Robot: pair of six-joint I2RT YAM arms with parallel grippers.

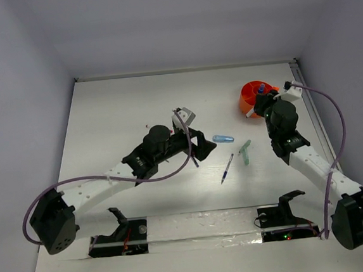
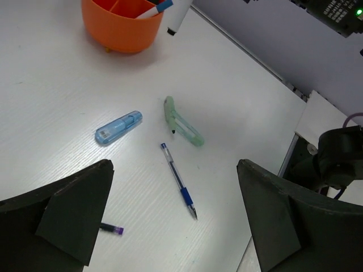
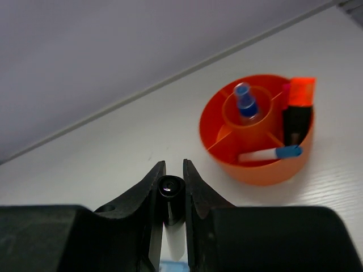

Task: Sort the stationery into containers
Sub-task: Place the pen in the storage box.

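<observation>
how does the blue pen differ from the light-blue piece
The blue pen is long and thin; the light-blue piece is short and stubby. The pen has a clear barrel with a dark blue grip; the piece is pale blue all over. Both lie flat on the table, outside the orange cup.

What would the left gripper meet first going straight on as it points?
Probably the slim clear pen with a blue grip, lying on the white table ahead of the open left gripper; depth is unclear.
</observation>
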